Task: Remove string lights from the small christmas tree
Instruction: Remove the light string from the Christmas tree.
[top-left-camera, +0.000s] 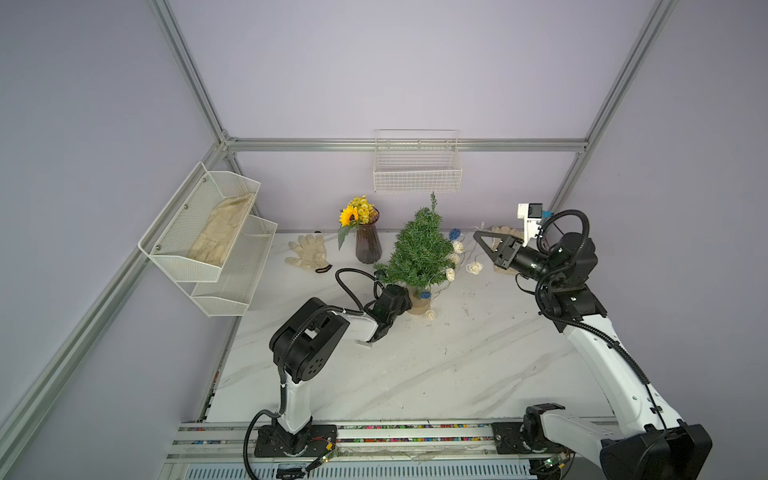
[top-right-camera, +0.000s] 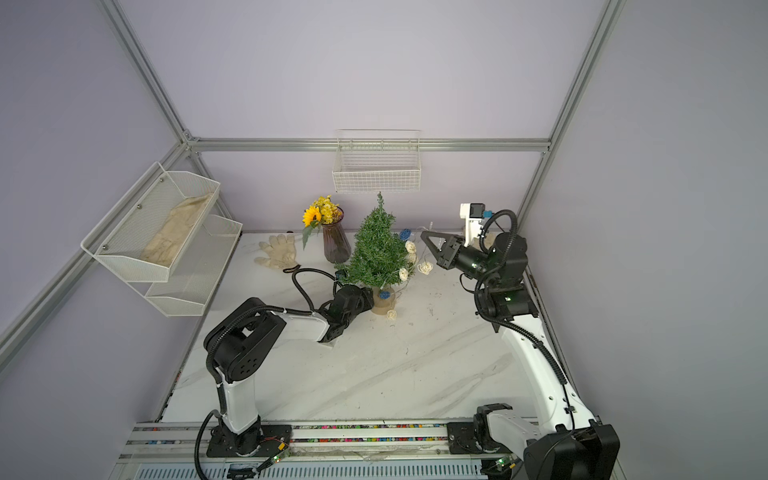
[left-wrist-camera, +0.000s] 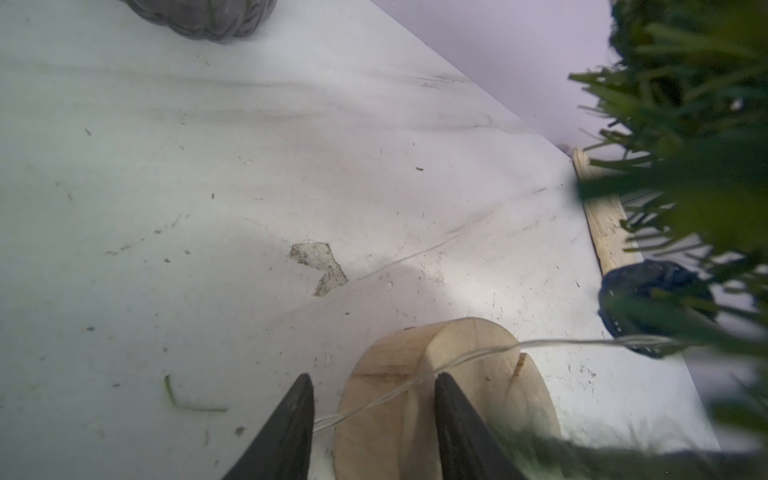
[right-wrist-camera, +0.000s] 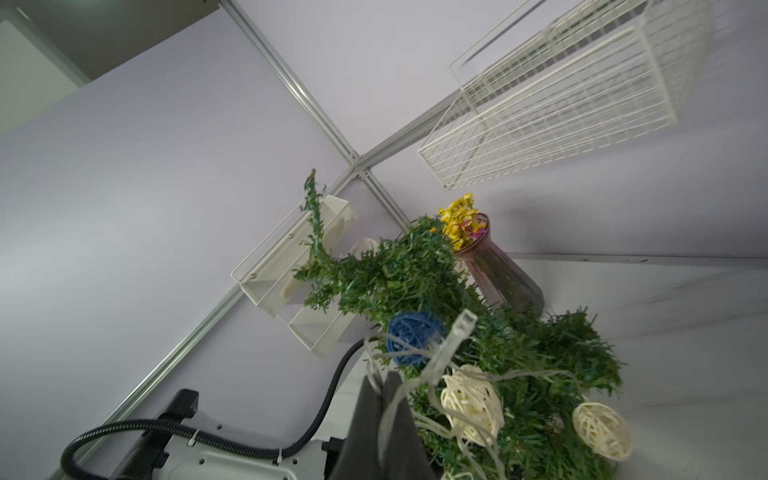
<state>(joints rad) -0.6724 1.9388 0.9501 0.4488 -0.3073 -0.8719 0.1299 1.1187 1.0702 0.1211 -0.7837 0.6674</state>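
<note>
Pinches the wire of the string lights (right-wrist-camera: 471, 399) in the pressed-together right claw (right-wrist-camera: 384, 380), strand running left onto the upright small christmas tree (top-left-camera: 419, 253) — straddles its base (left-wrist-camera: 469, 345) with the half-spread left claw (left-wrist-camera: 374, 376), grip unclear.

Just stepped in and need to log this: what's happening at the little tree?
Two robot arms are taking the string lights off the small christmas tree. The right tool is shut on the wire, raised beside the tree. The left tool is down at the tan base, jaws open on either side of it. Several balls hang on the tree; one lies on the table.
</note>
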